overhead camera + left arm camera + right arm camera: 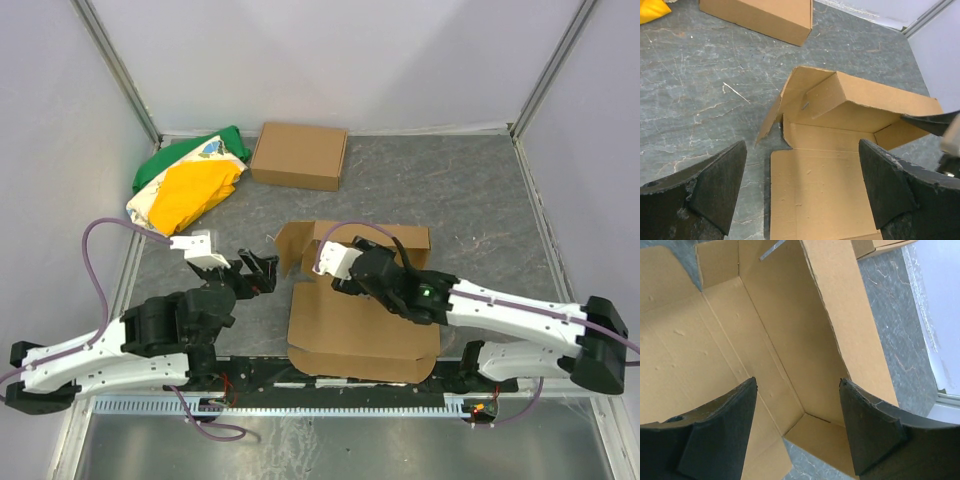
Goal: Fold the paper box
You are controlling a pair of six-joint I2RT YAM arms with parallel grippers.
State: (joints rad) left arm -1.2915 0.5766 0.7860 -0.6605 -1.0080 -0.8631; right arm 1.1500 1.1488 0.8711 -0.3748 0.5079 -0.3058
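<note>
The paper box (pixel 350 335) lies half-formed in the middle of the table. Its back wall and left side flap stand up, and its wide panel lies flat toward the near edge. My left gripper (pixel 258 272) is open just left of the box's raised left flap, touching nothing. In the left wrist view the left gripper (pixel 802 142) frames the box (pixel 825 165) between wide-apart fingers. My right gripper (pixel 352 272) hovers over the box's inside, by the back wall. In the right wrist view the right gripper (pixel 798 381) is open above an inner corner of the box (pixel 700 340), holding nothing.
A ready-made cardboard box (pixel 299 155) sits at the back centre, also seen in the left wrist view (pixel 765 17). A green, yellow and white bag (pixel 190 185) lies at the back left. Pale enclosure walls ring the grey table (pixel 470 190).
</note>
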